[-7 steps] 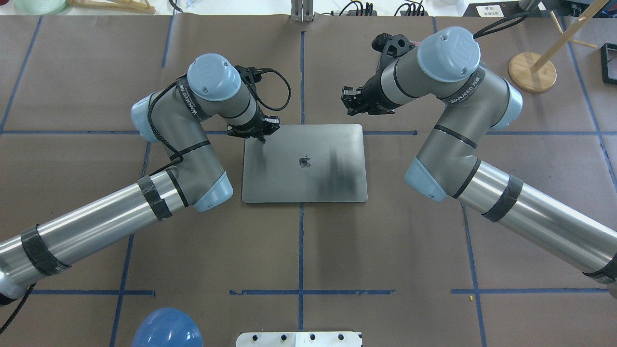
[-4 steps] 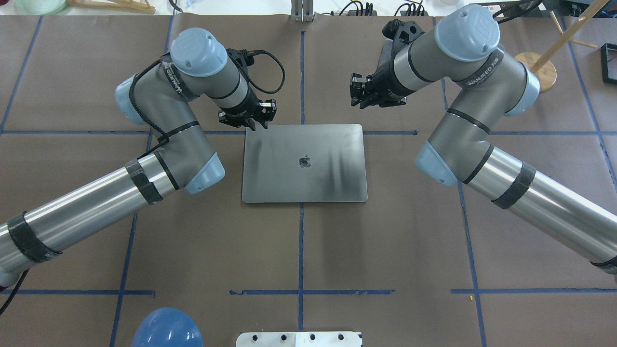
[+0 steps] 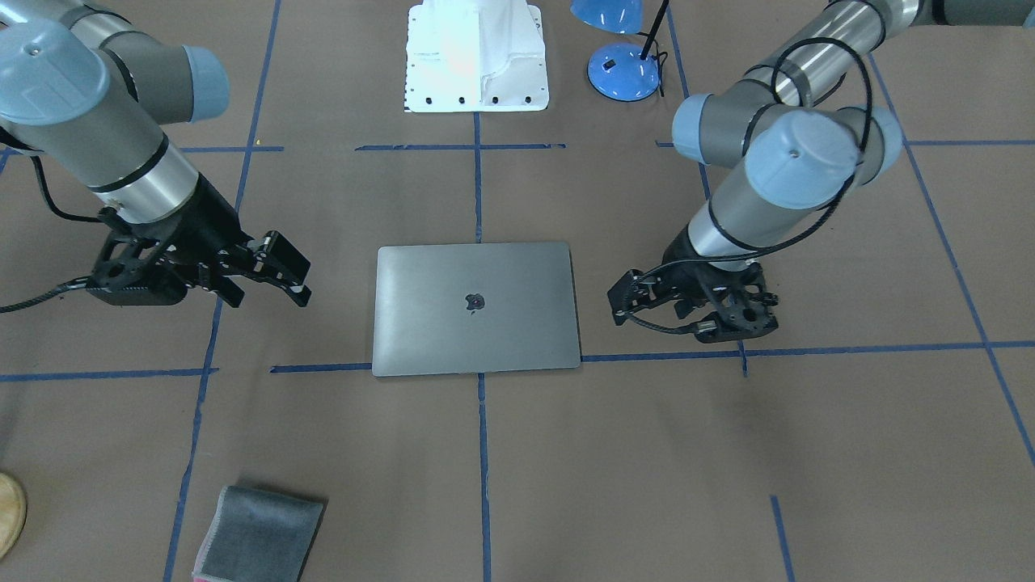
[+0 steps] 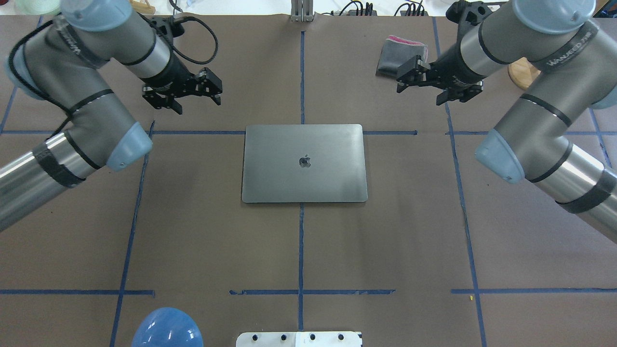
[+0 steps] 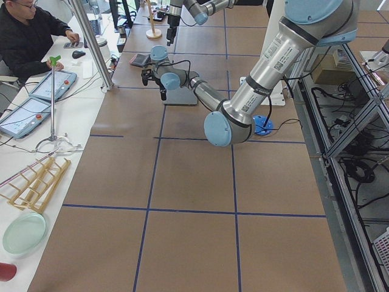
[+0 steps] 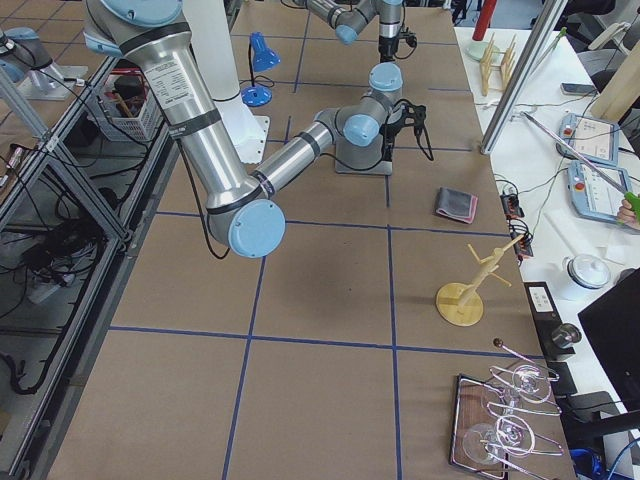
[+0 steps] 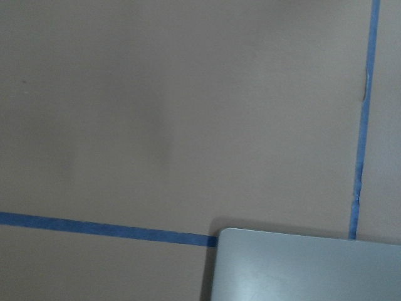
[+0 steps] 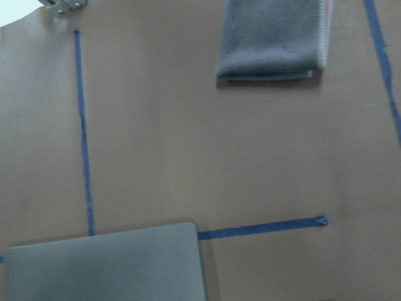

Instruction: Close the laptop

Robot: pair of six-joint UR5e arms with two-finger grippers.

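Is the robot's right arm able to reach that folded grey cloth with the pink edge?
Probably yes. The right gripper hovers close to the folded grey cloth with the pink edge, and nothing stands between them.

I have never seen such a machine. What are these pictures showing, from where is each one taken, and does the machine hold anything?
These are two robot arms at a brown table; each ends in a two-finger gripper. One camera looks down from behind the robot, one faces it, two stand at the table's ends, and one sits on each wrist. The grey laptop lies flat with its lid closed. A folded grey cloth lies apart from it. The left gripper and the right gripper hang above the table beside the laptop and hold nothing.
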